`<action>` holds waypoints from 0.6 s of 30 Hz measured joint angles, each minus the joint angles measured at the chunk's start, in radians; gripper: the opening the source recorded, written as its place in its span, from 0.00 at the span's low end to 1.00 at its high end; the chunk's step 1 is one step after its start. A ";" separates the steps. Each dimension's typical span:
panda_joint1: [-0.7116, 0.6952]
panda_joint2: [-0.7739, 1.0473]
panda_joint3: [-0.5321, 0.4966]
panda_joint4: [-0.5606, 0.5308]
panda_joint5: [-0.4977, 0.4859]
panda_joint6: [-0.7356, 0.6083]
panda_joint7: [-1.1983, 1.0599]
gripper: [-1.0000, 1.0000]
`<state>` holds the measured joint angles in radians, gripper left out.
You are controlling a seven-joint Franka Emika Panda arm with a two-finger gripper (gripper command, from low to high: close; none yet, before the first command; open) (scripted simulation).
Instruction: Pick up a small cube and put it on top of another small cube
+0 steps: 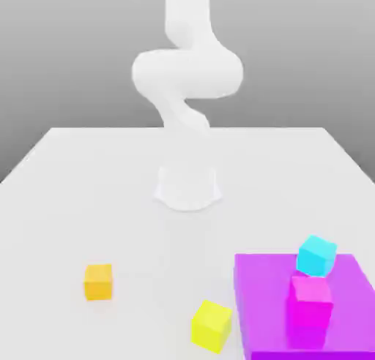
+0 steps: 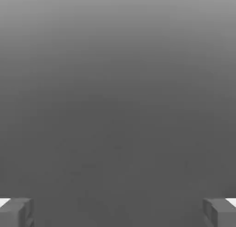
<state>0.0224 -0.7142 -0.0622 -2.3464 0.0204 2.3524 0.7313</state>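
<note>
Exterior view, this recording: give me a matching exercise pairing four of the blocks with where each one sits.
Things:
1. orange cube
2. yellow cube
3. cyan cube
4. magenta cube

Places:
A. on the purple block, at its far edge, tilted
B. on the table, alone toward the exterior view's left
C. on the purple block, nearer the camera
D. on the table, just left of the purple block in the exterior view

Pairs: 1-B, 2-D, 3-A, 4-C
</note>
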 joint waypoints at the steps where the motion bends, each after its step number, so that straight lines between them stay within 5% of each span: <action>1: 0.010 0.041 -0.029 -0.021 0.010 0.025 -0.033 0.50; 18: 0.017 0.668 -0.327 -0.349 0.162 0.400 -0.532 0.50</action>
<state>0.0390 -0.0464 -0.3897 -2.6952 0.1824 2.7525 0.1988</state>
